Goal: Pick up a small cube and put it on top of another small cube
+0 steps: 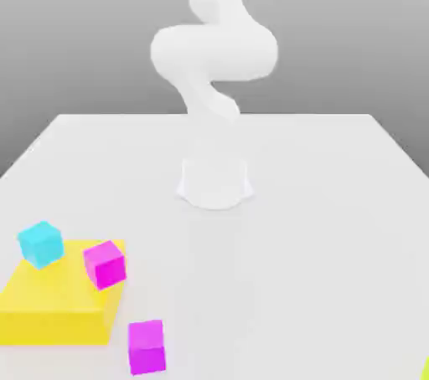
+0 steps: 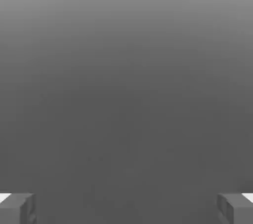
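White table [image 1: 335, 202] under grey backdrop, with a yellow block and cubes on it.

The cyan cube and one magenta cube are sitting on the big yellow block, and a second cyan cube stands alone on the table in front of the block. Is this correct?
Not quite: the cube alone on the table is magenta, not cyan, as the exterior view shows. The cyan cube and the other magenta cube do sit on the yellow block.

Two magenta cubes [image 1: 104, 264] [image 1: 147, 346]; one cyan cube [image 1: 40, 243]; one yellow block [image 1: 50, 307]
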`<action>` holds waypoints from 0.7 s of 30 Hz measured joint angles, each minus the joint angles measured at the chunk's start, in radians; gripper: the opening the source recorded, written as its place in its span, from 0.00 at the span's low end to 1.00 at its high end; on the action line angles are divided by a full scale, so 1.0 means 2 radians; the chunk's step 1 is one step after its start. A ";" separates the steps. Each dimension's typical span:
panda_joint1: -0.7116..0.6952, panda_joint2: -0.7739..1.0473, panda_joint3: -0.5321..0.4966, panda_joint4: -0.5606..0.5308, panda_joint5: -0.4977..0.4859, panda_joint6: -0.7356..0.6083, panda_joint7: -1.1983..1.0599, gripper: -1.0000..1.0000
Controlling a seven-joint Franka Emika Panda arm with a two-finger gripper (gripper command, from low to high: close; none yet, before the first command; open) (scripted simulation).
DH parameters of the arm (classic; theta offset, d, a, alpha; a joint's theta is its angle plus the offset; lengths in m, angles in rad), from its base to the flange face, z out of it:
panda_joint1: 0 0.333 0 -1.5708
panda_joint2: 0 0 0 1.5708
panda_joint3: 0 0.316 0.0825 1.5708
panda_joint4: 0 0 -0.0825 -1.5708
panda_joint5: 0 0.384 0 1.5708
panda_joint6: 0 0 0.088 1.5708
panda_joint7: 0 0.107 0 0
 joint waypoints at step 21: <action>0.058 0.385 0.106 0.081 -0.021 0.069 0.233 0.50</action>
